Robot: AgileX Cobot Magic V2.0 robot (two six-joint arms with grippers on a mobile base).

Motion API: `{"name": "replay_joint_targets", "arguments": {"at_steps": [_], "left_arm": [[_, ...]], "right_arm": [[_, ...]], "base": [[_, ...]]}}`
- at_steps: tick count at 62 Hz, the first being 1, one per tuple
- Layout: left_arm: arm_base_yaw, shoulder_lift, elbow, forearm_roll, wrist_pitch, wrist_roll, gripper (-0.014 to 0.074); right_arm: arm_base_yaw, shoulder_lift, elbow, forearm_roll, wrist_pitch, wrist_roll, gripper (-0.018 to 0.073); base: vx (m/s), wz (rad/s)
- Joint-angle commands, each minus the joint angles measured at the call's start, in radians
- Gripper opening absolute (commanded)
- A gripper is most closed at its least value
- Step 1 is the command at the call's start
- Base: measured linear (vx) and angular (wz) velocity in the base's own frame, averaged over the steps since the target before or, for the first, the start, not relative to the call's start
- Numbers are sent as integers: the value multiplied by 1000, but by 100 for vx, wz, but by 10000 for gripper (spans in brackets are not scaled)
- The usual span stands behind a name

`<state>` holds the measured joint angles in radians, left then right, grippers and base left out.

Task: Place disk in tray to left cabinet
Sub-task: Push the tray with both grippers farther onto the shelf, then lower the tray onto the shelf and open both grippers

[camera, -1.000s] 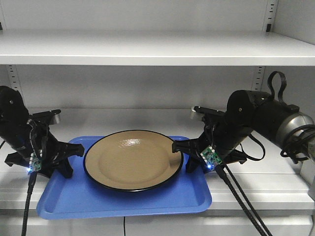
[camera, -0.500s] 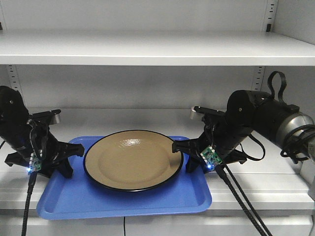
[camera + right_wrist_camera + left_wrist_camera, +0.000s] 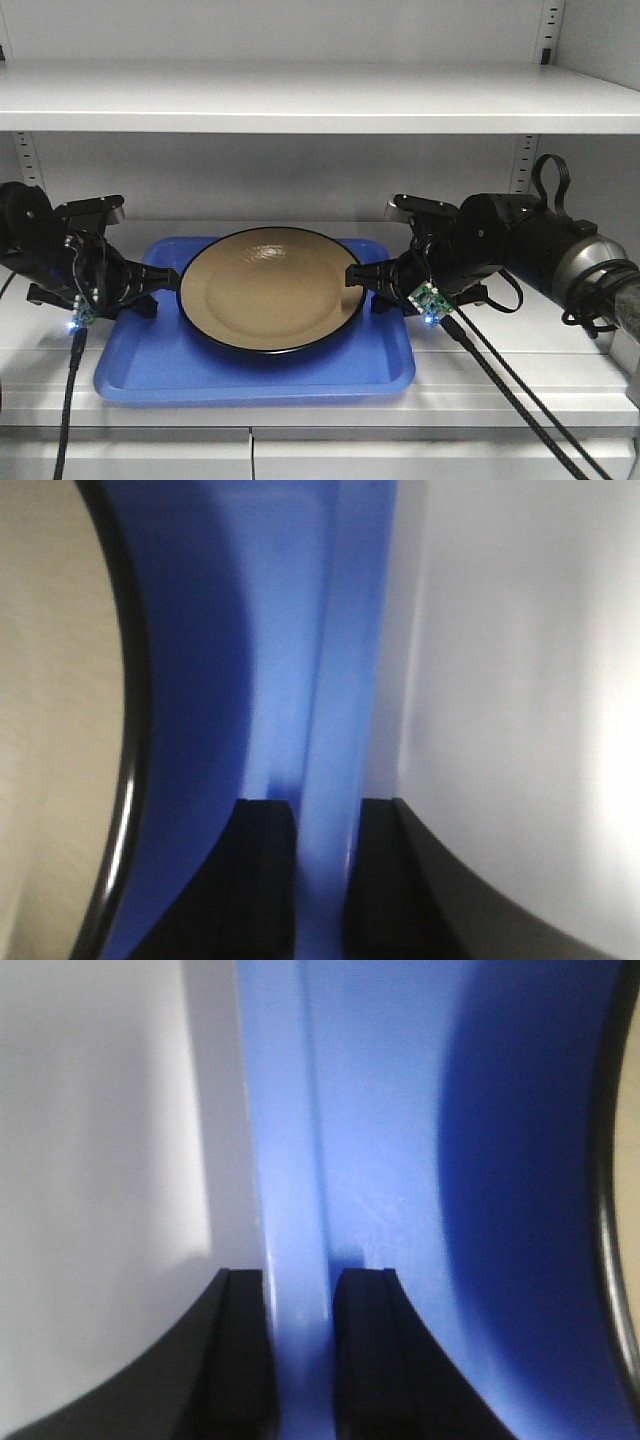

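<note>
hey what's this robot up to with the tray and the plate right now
Both arms are carrying the blue tray with the disk lying in it. The left hand is clamped on the tray's left rim and the right hand on its right rim. Compared with a second ago, the tray has been moved further in over the shelf of the left cabinet. Whether it rests on the shelf cannot be told.

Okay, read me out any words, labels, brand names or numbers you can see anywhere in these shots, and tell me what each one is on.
No readable text in any view.
The small green circuit boards on the left gripper and the right gripper may carry markings, but they are too small to read.
The disk, the tray and the cabinet shelf bear no lettering.
</note>
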<state>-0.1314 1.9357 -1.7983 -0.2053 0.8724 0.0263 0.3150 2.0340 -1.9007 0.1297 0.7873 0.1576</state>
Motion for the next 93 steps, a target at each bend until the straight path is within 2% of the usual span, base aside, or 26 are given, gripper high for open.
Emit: {"name": "replay_joint_targets", "arguments": {"at_steps": [1,7,15,24,28,35,41,49,54,61,65,72,80,86,93], "left_arm": [[-3,-43,-38,-8,-108,9,29],[-3,-37,-38,-7,-130,13,74],[-3,-37,-38,-7,-184,29,170],[-3,-37,-38,-4,-211,40,299],[-3,-37,-38,22,-223,40,350],[-3,-37,-38,71,-233,39,416],[-3,-42,-38,75,-213,39,434],[-3,-70,-38,74,-151,39,407],[-3,-91,-38,74,-106,39,342],[-3,-129,-38,74,-54,39,154],[-3,-154,-38,73,-12,39,5],[-4,-190,-24,62,29,38,-8],[-4,-252,77,54,1,39,-8],[-5,-335,228,53,-60,45,-7],[-5,-467,448,21,-166,98,-6]], "right_arm": [[-6,-63,-30,-36,-147,-37,29],[-6,-62,-30,-51,-173,-97,78],[-6,-62,-30,-52,-198,-172,191],[-6,-62,-30,-56,-202,-179,351],[-6,-62,-30,-79,-204,-179,419],[-6,-63,-30,-139,-202,-179,481],[-6,-67,-30,-184,-196,-175,491],[-6,-83,-30,-183,-156,-152,448],[-6,-105,-30,-184,-95,-116,341],[-5,-134,-30,-202,-9,-86,125],[-5,-152,-29,-202,40,-75,-15],[-5,-190,9,-202,67,-27,-11],[7,-278,149,-204,4,25,-8],[33,-366,314,-206,-90,25,-6],[72,-496,517,-209,-242,44,-5]], "base": [[0,0],[0,0],[0,0],[0,0],[0,0],[0,0],[0,0],[0,0],[0,0],[0,0],[0,0],[0,1],[0,1],[0,0],[0,0]]}}
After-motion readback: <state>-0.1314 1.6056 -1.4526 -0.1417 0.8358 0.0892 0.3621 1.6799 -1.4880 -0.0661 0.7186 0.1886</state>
